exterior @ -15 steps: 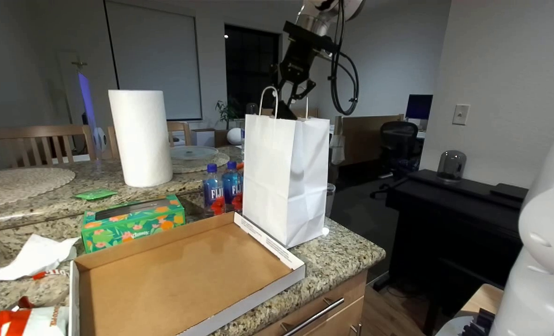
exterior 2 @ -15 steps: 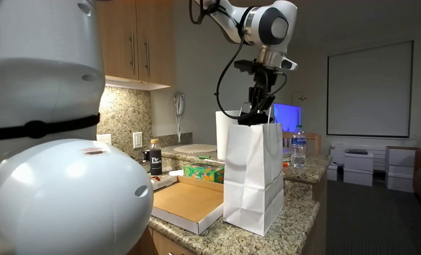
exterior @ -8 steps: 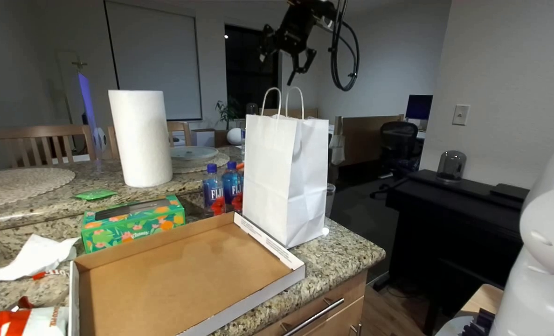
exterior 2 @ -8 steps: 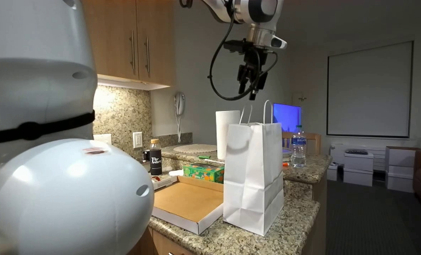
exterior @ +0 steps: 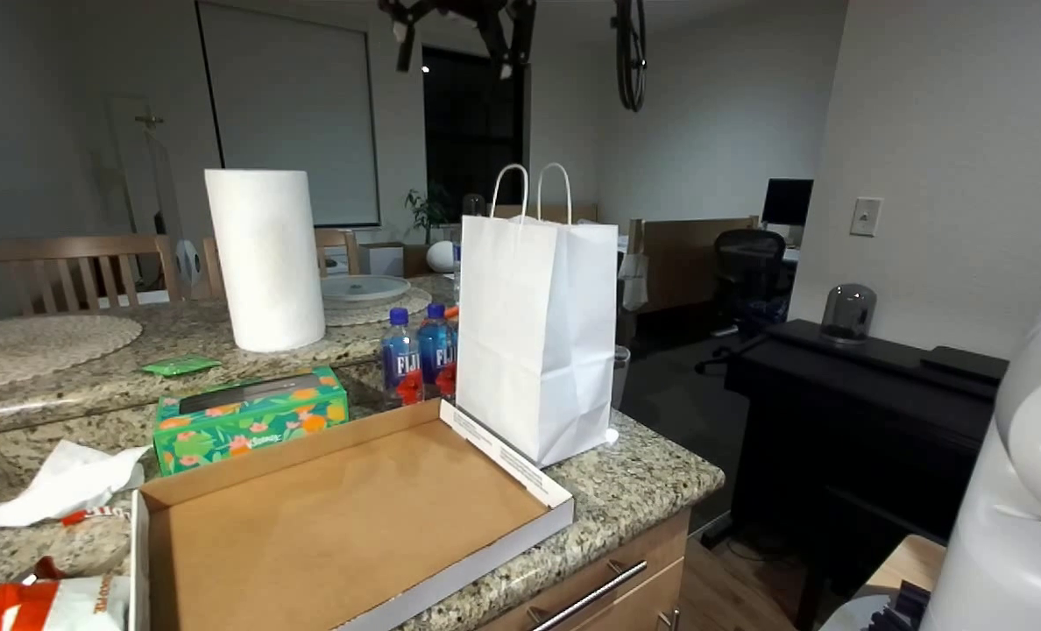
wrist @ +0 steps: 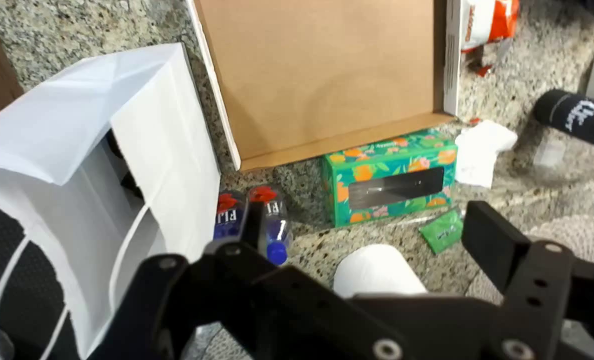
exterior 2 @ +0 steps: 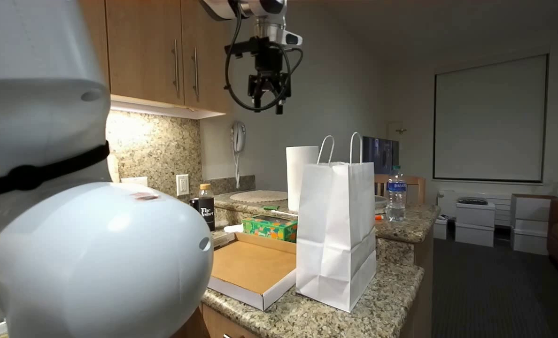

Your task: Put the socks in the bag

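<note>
- Packet (exterior: 56,605), red and white, lies at the far left in an exterior view.
- Next, crumpled white paper (exterior: 63,482) lies on the stone counter (exterior: 652,473).
- Then comes a green tissue box (exterior: 231,438) with orange and pink pictures on it.
- Behind it, a big white paper roll (exterior: 266,263) stands up straight.
- In front is a brown cardboard tray (exterior: 345,517) with low sides.
- Two blue-capped bottles (exterior: 400,355) stand side by side behind the tray.
- The black gripper (exterior: 455,68) hangs high, to the left of the white bag (exterior: 520,342), and its two fingers (wrist: 494,240) are spread wide apart.
- The bag stands up straight just beside the tray, with two loop handles (exterior: 510,166) sticking up.
- The socks (wrist: 133,185) are inside the bag: the wrist view peeks in through the open top and shows little bits of black. I cannot tell how many socks there are.
- At the far right is part of the white robot arm (exterior: 1011,526).
</note>
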`<control>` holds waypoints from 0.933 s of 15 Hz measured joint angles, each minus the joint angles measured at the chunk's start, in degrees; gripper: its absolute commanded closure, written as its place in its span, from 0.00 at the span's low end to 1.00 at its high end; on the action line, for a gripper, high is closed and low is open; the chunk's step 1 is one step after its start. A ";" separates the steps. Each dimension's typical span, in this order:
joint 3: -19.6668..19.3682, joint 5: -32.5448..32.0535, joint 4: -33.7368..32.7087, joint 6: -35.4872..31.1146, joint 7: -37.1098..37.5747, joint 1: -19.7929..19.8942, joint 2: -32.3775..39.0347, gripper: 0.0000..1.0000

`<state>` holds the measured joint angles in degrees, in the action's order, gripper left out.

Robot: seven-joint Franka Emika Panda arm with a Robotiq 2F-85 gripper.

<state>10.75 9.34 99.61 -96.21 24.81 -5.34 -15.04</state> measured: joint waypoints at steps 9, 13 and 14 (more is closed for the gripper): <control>10.72 -14.40 22.33 -27.28 -0.33 -7.24 3.16 0.00; 10.19 -13.01 27.05 -35.48 -0.96 -8.05 7.81 0.00; 9.60 -11.78 27.12 -36.35 -1.79 -8.08 9.13 0.00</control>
<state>20.36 -2.44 126.74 -132.56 23.02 -13.42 -5.91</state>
